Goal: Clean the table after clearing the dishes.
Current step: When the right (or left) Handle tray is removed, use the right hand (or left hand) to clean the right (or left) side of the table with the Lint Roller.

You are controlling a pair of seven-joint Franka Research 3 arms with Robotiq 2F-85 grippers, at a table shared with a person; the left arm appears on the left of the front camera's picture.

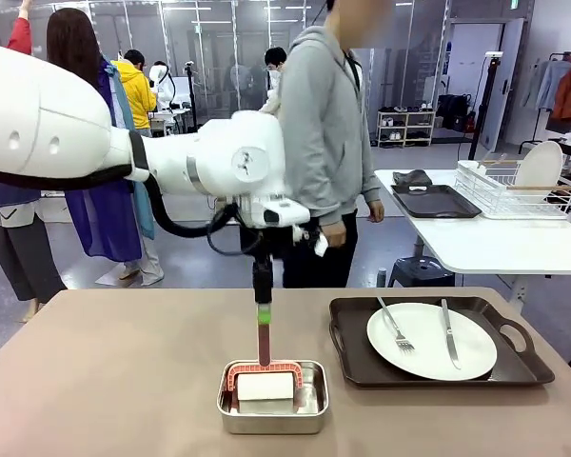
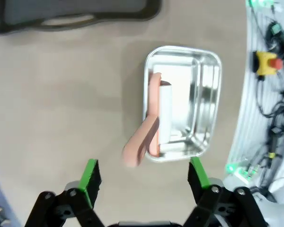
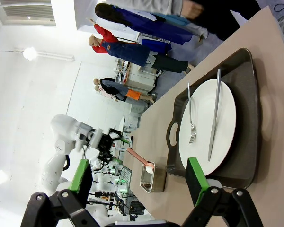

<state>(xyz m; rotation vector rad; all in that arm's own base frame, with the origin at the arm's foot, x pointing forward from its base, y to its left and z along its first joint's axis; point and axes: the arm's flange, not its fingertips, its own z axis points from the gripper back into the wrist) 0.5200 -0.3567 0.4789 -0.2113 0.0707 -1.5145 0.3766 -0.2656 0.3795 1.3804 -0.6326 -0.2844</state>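
Observation:
On the taupe table (image 1: 95, 381), right of centre, a dark brown tray (image 1: 352, 367) carries a white plate (image 1: 431, 345) with a fork (image 1: 395, 328) and a knife (image 1: 448, 333). My left gripper (image 1: 264, 309) hangs open, pointing down over the reddish handle of a roller (image 1: 264, 341) that stands in a small steel pan (image 1: 305, 411). From the left wrist, the handle (image 2: 141, 137) rises toward the gap between the green pads (image 2: 91, 176) without touching either. My right gripper (image 3: 138, 178) is open and holds nothing; it looks along the table at the plate (image 3: 213, 118) on its tray (image 3: 248, 142).
A person in a grey hoodie (image 1: 328, 133) stands at the far edge, hands down. Behind on the right, a white table (image 1: 495, 243) holds a dish rack (image 1: 514, 186) and a dark tray (image 1: 436, 202). The brown top left of the pan is bare.

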